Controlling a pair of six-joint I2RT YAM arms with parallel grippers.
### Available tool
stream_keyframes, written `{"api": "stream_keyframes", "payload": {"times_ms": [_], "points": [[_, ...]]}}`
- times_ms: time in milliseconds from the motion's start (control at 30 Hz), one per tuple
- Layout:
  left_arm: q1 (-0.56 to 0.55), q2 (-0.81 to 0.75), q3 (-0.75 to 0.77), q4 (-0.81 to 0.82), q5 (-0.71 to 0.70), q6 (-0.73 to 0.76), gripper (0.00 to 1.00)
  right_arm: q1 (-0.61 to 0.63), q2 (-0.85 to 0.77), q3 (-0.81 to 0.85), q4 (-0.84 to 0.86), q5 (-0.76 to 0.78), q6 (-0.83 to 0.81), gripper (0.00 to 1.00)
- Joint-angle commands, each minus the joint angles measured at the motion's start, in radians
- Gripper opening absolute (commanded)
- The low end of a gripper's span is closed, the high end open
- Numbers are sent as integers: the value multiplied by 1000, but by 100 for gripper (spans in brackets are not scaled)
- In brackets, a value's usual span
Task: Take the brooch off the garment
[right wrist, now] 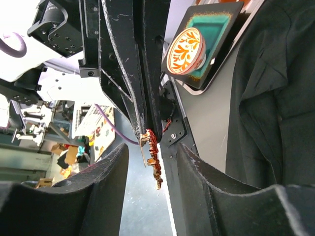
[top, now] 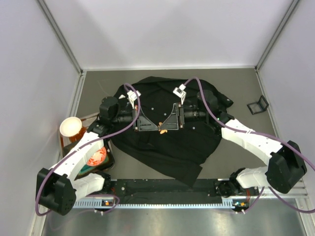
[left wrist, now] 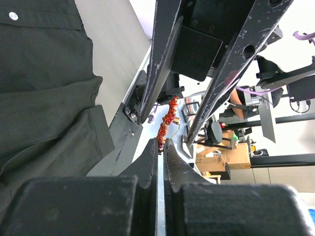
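Left gripper [left wrist: 161, 143]: black fingers clenched on the tiny red-orange maple-leaf brooch [left wrist: 168, 120], held in the air over the table's middle. Below lies the wrinkled black button-up shirt [top: 162, 152]. Right gripper [right wrist: 151, 150] faces it, jaws released, fingers straddling the brooch without touching it.

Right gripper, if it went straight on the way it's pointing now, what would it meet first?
Probably the tiny red-orange leaf-shaped brooch, pinched by the left gripper directly opposite; the right gripper has its fingers open in line with it. Depth is unclear.
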Motion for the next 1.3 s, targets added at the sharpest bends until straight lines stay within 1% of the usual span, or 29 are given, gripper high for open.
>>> {"api": "stream_keyframes", "payload": {"times_ms": [0,133,167,333,567,867,1033,1100,1133,1233,1267], "points": [[4,-4,18,61,25,2,0,19,16,48,61,-13,2,43],[6,-4,18,59,26,2,0,21,16,45,65,-7,0,38],[4,-4,18,59,28,2,0,19,16,45,65,-7,2,35],[6,-4,17,71,32,-13,0,21,14,35,76,-1,8,32],[6,-13,-31,211,38,-125,0,26,19,15,127,1,37,27],[21,-22,-32,211,54,-127,0,26,1,17,82,10,-6,26],[22,-22,-35,229,54,-150,0,24,1,9,84,27,-8,23],[22,-22,-41,258,49,-170,0,26,1,0,108,33,9,23],[22,-25,-49,275,49,-194,0,30,1,-3,117,34,15,24],[22,-25,-54,317,45,-228,0,41,2,-11,147,47,29,30],[22,-25,-54,320,43,-229,0,47,1,-11,147,51,31,29]]}}
